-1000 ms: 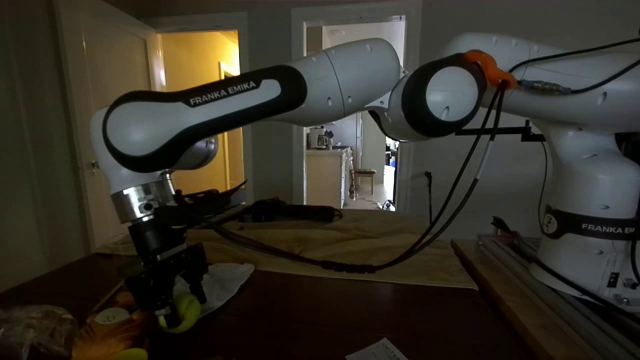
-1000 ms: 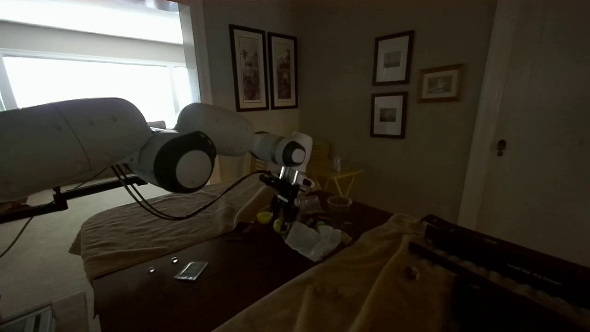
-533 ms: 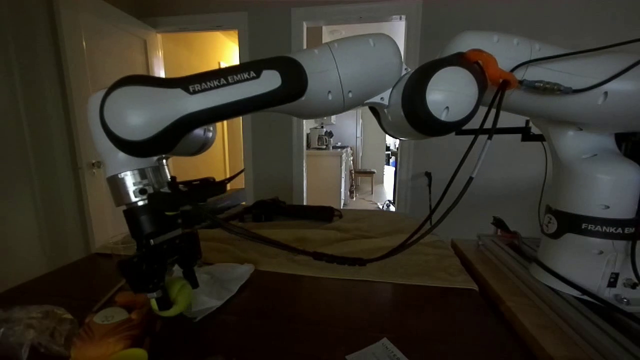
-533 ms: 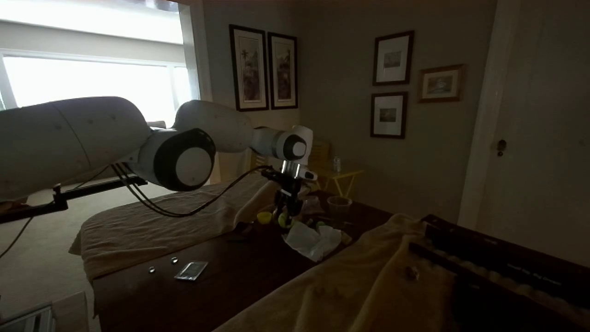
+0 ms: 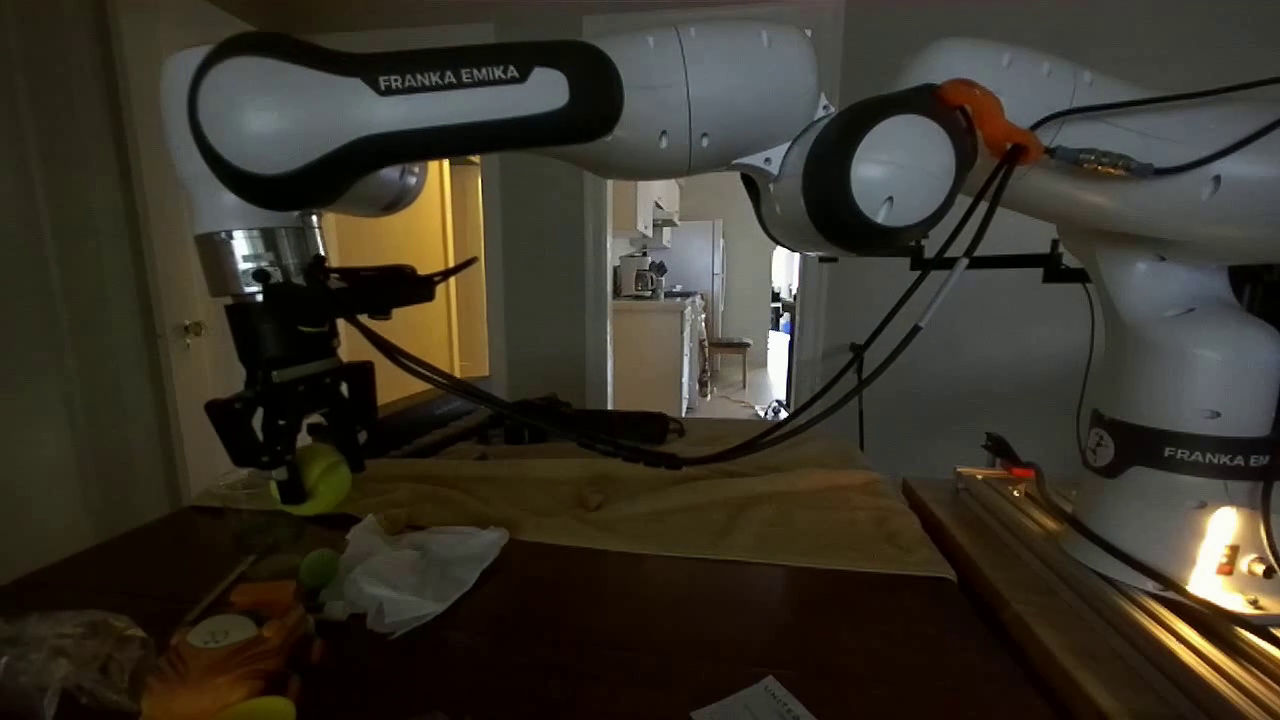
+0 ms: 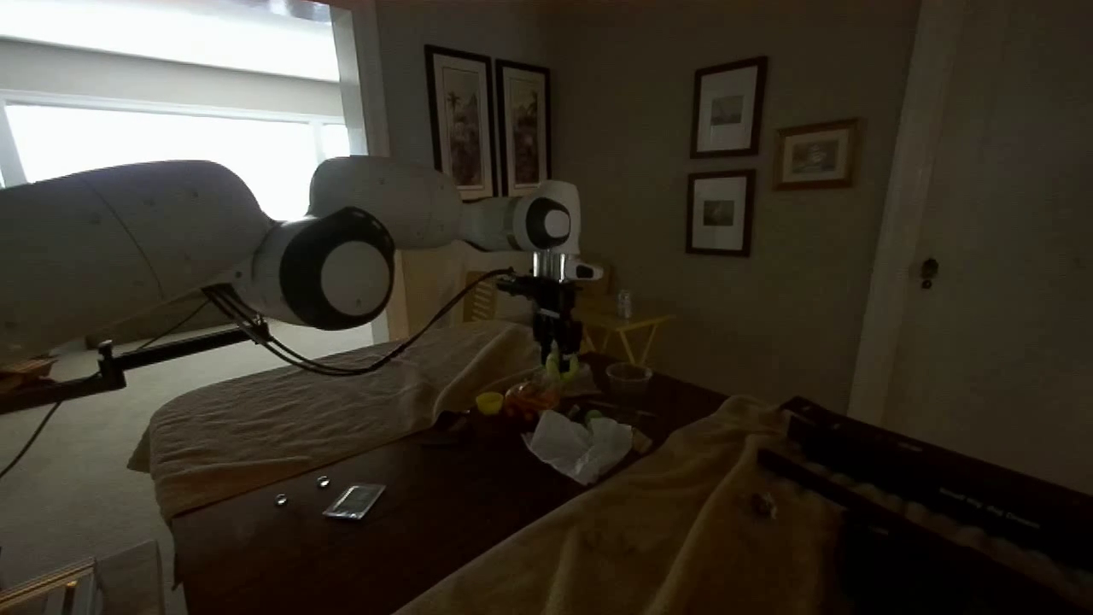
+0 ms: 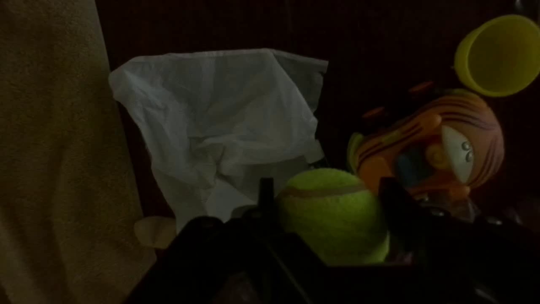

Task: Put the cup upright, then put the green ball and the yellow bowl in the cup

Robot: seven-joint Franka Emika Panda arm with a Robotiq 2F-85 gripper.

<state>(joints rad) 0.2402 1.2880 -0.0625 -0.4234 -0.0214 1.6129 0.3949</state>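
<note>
My gripper (image 5: 318, 468) is shut on a yellow-green tennis ball (image 7: 331, 217) and holds it well above the table. The ball also shows between the fingers in both exterior views (image 5: 326, 480) (image 6: 564, 366). A yellow bowl (image 7: 498, 57), shaped like a small cup, stands with its opening up at the upper right of the wrist view. It also shows in both exterior views (image 5: 258, 708) (image 6: 488, 403). A clear round container (image 6: 629, 378) stands at the table's far side; I cannot tell whether it is the cup.
An orange toy car (image 7: 430, 145) lies between the bowl and a crumpled white cloth (image 7: 228, 114). A small green round thing (image 5: 319, 568) lies by the cloth. Crinkled clear plastic (image 5: 75, 655) lies near the toy. A tan towel (image 7: 55, 147) covers the table's edge.
My gripper has risen with the tennis ball from near the table to high above it. The orange toy and the small green round thing now show below.
</note>
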